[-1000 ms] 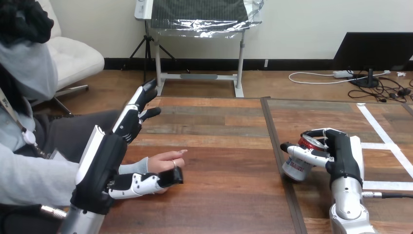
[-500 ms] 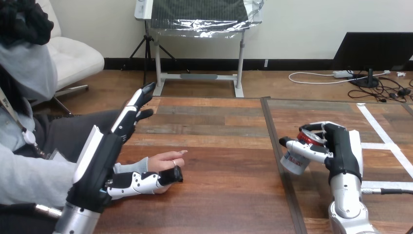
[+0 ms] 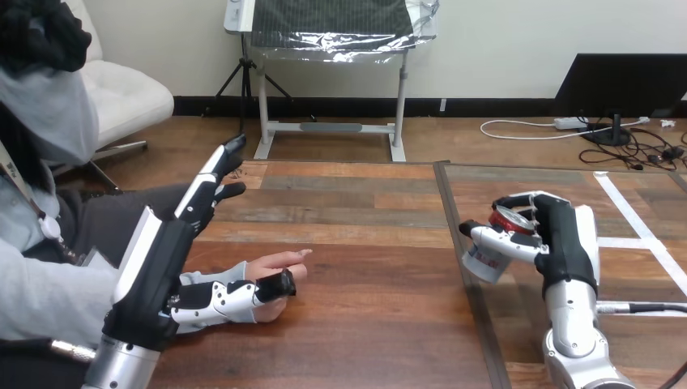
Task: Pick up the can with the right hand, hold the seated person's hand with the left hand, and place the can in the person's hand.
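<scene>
Can has lifted, fingers of your right hand curled round it; your left hand stays spread beside the person's hand, not clasping yet.

wall white | floor wood | white chair far L | metal stand ctr | black screen R

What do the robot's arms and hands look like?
The left forearm and right forearm are shiny silver tubes. The left hand and right hand are black with white shells on the back, and their fingers are jointed black and white. A thin cable plugs into the right forearm.
</scene>
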Controlling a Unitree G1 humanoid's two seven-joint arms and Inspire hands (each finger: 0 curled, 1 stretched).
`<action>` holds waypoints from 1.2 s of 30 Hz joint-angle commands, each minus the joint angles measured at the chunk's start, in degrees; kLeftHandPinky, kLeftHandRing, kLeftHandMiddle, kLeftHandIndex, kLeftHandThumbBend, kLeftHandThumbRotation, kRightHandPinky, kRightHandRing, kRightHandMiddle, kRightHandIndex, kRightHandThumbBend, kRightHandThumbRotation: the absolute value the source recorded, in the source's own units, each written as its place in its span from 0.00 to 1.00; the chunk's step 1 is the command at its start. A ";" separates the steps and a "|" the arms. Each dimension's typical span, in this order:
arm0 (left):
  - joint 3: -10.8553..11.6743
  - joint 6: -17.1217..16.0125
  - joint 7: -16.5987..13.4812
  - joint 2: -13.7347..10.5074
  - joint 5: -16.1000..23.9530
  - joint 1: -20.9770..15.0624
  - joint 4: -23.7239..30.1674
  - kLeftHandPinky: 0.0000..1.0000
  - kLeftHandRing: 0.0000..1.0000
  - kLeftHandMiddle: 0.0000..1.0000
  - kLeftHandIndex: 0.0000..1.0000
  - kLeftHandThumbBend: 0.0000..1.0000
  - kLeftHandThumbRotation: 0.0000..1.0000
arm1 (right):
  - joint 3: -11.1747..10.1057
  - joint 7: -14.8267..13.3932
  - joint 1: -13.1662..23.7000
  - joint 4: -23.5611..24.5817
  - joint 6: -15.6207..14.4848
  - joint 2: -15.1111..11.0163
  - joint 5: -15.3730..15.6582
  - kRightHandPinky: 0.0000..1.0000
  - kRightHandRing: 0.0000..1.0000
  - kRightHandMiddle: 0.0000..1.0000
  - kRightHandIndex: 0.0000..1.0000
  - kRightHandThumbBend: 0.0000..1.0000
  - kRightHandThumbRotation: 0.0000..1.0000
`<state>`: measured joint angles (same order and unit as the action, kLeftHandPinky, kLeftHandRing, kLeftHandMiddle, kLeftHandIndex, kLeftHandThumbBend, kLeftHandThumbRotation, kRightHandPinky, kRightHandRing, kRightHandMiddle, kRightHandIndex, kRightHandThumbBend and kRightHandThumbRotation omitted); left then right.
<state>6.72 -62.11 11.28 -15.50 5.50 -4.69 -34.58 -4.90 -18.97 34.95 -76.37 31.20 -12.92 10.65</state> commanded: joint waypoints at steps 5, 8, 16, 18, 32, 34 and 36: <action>-0.47 -0.45 -1.12 -0.86 0.04 -2.81 0.78 0.84 0.94 0.97 0.95 1.00 0.49 | -0.01 -0.20 6.21 3.00 1.96 -0.17 -0.42 0.38 0.43 0.49 0.51 0.81 0.00; -0.73 -0.49 -0.70 -0.91 -0.58 -2.84 0.71 0.84 0.94 0.97 0.95 1.00 0.49 | -0.02 -0.17 6.15 2.81 1.81 -0.16 -0.44 0.38 0.43 0.49 0.51 0.81 0.00; -1.22 -0.30 -0.01 -0.98 -1.44 -2.85 0.73 0.84 0.94 0.97 0.95 1.00 0.49 | 0.35 -1.06 5.92 2.69 1.62 -0.15 0.05 0.37 0.42 0.48 0.50 0.82 0.00; -1.14 -0.33 -0.27 -0.99 -0.97 -2.86 0.79 0.84 0.94 0.97 0.95 1.00 0.50 | 0.39 -1.08 5.89 2.67 1.62 -0.17 0.06 0.37 0.42 0.48 0.50 0.82 0.00; -0.45 1.25 -2.91 -0.93 2.81 -2.68 2.10 0.84 0.94 0.96 0.95 1.00 0.50 | 1.75 -1.45 5.76 2.68 2.74 -1.12 2.16 0.37 0.41 0.48 0.50 0.82 0.00; -0.43 1.53 -3.26 -1.23 3.59 -2.80 2.18 0.84 0.95 0.96 0.95 1.00 0.50 | 2.31 -1.89 5.77 2.60 2.78 -1.41 2.91 0.36 0.41 0.48 0.50 0.82 0.00; -0.42 1.71 -3.53 -1.52 4.26 -2.91 2.20 0.85 0.95 0.97 0.95 1.00 0.51 | 2.83 -2.43 5.78 2.53 2.73 -1.67 3.63 0.36 0.41 0.48 0.50 0.83 0.00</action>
<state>6.46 -60.83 9.02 -15.54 8.43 -4.70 -34.48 -3.26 -19.86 35.36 -76.37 31.46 -13.04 13.07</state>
